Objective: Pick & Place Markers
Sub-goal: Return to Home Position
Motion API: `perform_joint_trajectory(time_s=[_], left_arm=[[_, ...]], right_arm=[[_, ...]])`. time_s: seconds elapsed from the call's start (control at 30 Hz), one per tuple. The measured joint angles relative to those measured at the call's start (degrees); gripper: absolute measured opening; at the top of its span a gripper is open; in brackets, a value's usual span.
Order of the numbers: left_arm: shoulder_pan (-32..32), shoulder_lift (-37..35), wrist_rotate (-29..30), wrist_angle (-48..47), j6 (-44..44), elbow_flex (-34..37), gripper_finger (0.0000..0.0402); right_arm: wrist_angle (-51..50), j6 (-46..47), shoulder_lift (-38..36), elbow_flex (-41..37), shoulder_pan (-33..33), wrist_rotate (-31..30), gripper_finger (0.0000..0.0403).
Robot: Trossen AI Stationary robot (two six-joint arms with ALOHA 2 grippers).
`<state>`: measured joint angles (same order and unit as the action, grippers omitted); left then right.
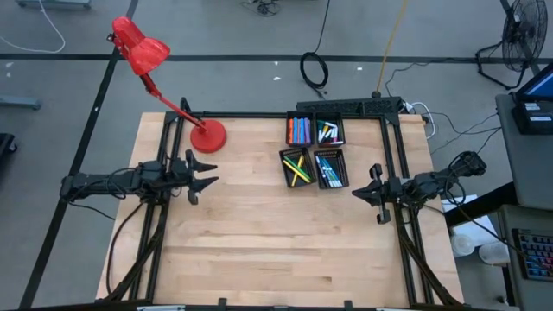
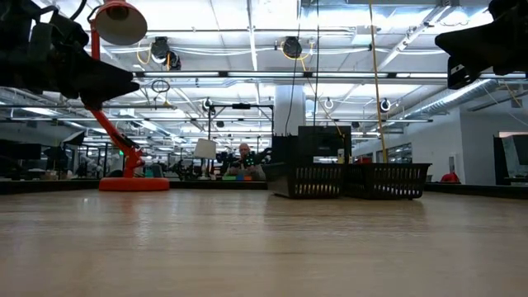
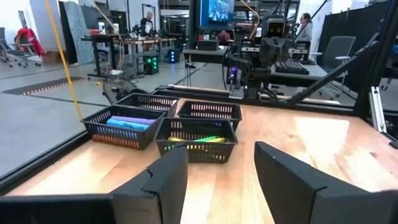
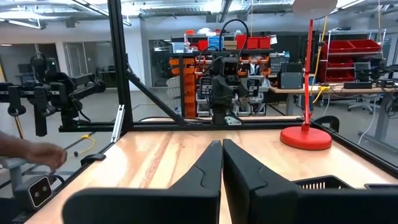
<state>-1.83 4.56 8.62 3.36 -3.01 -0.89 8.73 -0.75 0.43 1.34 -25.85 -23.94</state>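
Note:
The markers lie in four black mesh baskets (image 1: 315, 151) at the far middle of the table: orange, blue and purple ones (image 1: 299, 131), pale ones (image 1: 328, 132), yellow and green ones (image 1: 298, 168), teal ones (image 1: 327, 170). In the left wrist view, blue and purple markers (image 3: 127, 122) and yellow-green ones (image 3: 200, 139) show inside the baskets. My left gripper (image 1: 212, 173) (image 3: 221, 180) hovers open at the table's left side, pointing level toward the baskets. My right gripper (image 1: 356, 192) (image 4: 222, 163) hovers shut at the right side, close to the baskets, with nothing between its fingers.
A red desk lamp stands with its round base (image 1: 208, 136) (image 4: 305, 137) at the far left of the table. The black frame rails (image 1: 259, 114) run along the table's edges. A person's hand (image 4: 34, 153) shows beyond the table in the right wrist view. Bare wood (image 1: 276, 233) fills the near half.

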Motion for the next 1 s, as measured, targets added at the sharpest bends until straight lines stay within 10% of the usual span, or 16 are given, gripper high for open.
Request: perform_joint_trajectory(time_s=[1.0], left_arm=[[0.0, 0.0, 0.0, 0.1, 0.0, 0.0, 0.0209]], right_arm=[[0.0, -0.1, 0.0, 0.0, 0.0, 0.1, 0.0000]])
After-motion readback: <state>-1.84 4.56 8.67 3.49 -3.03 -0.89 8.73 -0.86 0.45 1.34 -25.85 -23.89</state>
